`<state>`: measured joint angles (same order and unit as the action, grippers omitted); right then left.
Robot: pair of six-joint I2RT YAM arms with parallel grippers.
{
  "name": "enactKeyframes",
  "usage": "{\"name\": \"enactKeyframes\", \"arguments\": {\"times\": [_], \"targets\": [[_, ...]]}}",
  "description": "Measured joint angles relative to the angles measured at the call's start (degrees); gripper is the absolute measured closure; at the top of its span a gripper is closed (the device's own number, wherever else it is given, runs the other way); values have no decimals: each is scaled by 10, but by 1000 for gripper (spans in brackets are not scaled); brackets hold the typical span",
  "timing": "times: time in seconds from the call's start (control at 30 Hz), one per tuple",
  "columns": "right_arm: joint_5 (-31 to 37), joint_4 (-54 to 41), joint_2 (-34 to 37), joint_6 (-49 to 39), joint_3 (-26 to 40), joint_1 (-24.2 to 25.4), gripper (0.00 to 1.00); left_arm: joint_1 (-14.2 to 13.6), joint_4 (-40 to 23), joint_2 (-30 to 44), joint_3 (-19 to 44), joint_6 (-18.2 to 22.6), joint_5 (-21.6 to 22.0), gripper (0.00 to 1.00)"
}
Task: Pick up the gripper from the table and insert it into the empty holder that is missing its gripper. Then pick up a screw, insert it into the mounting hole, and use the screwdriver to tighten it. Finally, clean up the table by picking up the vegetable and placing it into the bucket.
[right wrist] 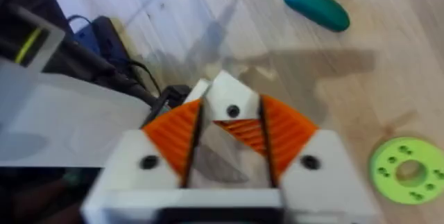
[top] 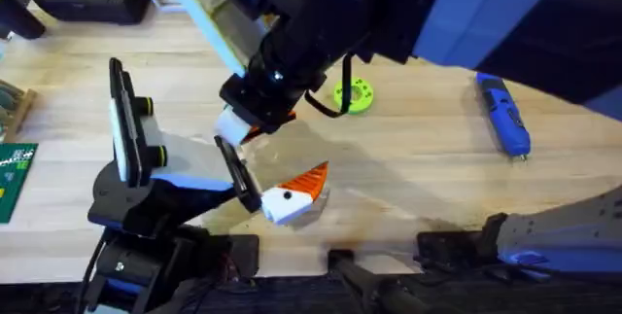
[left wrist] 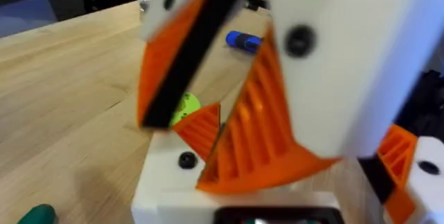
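Right arm reaches across the middle of the pale wooden table [top: 418, 173]; its white-and-orange gripper [right wrist: 229, 130] has the ribbed orange pads [right wrist: 177, 137] pressed onto a small white angular plastic holder block [right wrist: 225, 99], with a small bright orange ribbed wedge gripper piece [right wrist: 243, 130] between the pads, against the block.

Left arm's gripper [top: 292, 197] rests low on the table just beside the right one; its fingers are spread.

Chunky blue pen-shaped powered screwdriver [top: 502, 113] lies flat, well apart toward the right. Lime-green flat round disc with holes [top: 354, 95] lies near the grippers. Small dark teal-green rounded toy vegetable [right wrist: 316, 7] lies on bare wood, apart from the disc and from the right gripper.
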<state>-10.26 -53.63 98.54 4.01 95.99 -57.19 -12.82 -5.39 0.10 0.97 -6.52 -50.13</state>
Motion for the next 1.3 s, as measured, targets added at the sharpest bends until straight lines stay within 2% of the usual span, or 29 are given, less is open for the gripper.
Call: {"name": "enactKeyframes", "arguments": {"times": [0.1,0.13,0.17,0.37,0.63,0.8,0.97,1.13,1.17,1.23,1.3], "targets": [[17,-4,0,-2,2,9,150,0,0,0,0,-1,2,14],[21,-5,0,-2,2,15,46,0,0,0,0,-1,2,14],[23,-6,-1,1,2,19,18,0,0,0,0,-1,1,14],[25,-38,-17,11,2,30,9,0,0,0,0,1,-1,14],[25,-81,-90,29,-7,96,9,0,0,0,0,1,-2,15],[18,-70,-159,55,-102,133,9,0,0,0,0,1,-2,15],[-36,-72,-240,36,-198,154,9,0,0,0,0,1,-2,15],[-80,-145,-314,-10,-234,172,8,0,0,0,0,1,-2,12],[-84,-155,-321,-16,-234,174,8,0,0,0,0,1,-2,19],[-91,-168,-328,-26,-235,175,8,0,0,0,0,1,-2,92],[-95,-175,-328,-32,-235,175,8,0,0,0,0,1,-3,224]]}}
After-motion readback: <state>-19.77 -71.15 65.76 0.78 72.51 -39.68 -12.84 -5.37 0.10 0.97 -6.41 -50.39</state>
